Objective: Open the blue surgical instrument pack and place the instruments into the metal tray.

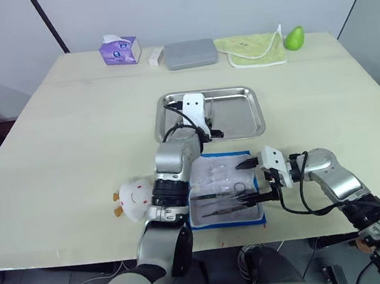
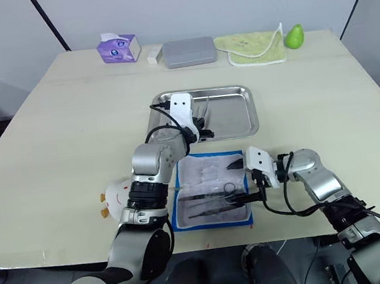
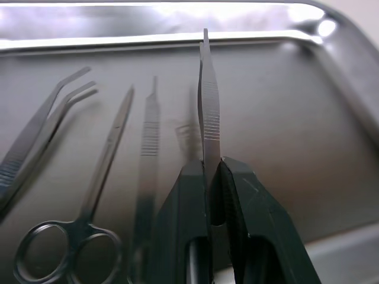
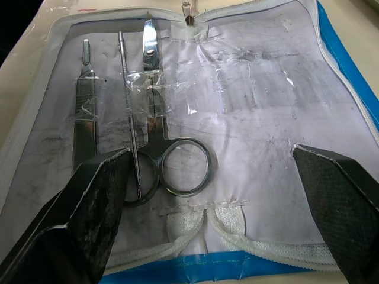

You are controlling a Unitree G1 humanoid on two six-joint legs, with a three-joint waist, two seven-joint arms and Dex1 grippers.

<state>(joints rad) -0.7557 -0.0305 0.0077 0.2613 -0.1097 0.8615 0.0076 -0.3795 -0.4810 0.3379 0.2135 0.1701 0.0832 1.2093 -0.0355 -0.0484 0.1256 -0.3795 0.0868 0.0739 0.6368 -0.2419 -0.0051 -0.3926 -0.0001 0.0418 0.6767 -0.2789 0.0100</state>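
forceps [image 3: 208, 100] in left gripper [image 3: 212, 177], over metal tray [image 3: 331, 118].

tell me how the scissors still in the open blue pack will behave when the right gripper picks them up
The scissors look like thin rigid metal, so probably stiff and light. Their smooth shine suggests they may slip between the right gripper's open fingers. They sit under clear straps in the pack, so the soft pack may lift with them.
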